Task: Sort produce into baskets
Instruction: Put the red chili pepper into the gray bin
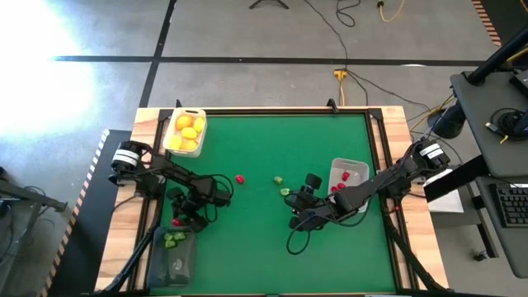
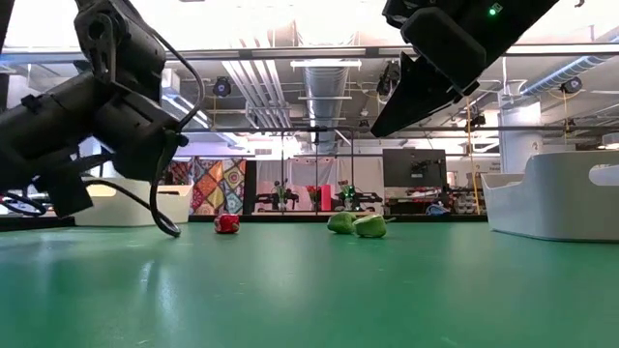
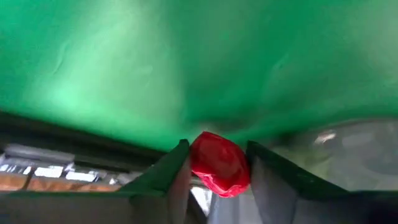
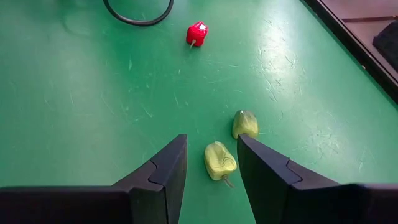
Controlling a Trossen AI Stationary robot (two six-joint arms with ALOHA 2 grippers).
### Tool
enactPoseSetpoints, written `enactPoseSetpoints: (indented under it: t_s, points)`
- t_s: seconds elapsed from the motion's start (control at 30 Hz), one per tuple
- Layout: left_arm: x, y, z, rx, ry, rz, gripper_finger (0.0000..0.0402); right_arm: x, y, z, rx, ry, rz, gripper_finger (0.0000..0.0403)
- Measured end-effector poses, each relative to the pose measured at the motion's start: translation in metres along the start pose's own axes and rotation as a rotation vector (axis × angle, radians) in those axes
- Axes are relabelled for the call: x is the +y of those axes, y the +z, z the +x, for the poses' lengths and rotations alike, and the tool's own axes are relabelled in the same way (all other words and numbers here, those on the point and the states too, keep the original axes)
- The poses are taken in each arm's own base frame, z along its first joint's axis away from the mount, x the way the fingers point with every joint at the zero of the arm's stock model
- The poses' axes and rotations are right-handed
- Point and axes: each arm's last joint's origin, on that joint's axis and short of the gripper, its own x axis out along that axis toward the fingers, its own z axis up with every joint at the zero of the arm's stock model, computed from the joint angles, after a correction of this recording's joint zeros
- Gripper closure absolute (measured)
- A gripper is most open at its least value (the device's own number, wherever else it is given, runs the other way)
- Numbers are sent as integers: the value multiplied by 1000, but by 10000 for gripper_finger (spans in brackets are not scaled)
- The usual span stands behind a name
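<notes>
Left gripper (image 3: 214,177) clamps small red toy piece (image 3: 219,163) | right gripper (image 4: 211,163) open over pale green toy pepper (image 4: 219,160) | risk: shallow pinch, red piece slips free.

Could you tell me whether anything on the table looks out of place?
Nothing looks damaged or spilled. A red piece and two green pieces lie loose on the green mat, not in any basket.

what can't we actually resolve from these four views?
- Dark basket: high view, the count of green pieces inside; too small.
- Grey-white basket: low view, its wall hides the contents.
- Left end effector: left wrist view, the red piece is blurred and its lower part sits behind the fingers.
</notes>
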Motion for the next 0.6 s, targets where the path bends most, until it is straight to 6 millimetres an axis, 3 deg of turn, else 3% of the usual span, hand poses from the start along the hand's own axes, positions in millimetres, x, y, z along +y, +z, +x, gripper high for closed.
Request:
enactPoseSetpoints:
  t_s: [0.17,0.33,0.43,0.6]
  points:
    - [-1,-9,-12,49,59,14,315,0,0,0,0,-1,-5,268]
    - [-17,-23,-53,-49,146,79,318,-2,1,1,-1,-11,-13,268]
    - [-31,-29,-86,-218,204,112,317,-3,0,3,3,-18,-9,268]
    - [-59,-41,-148,-663,249,203,317,-4,-6,4,14,-22,7,268]
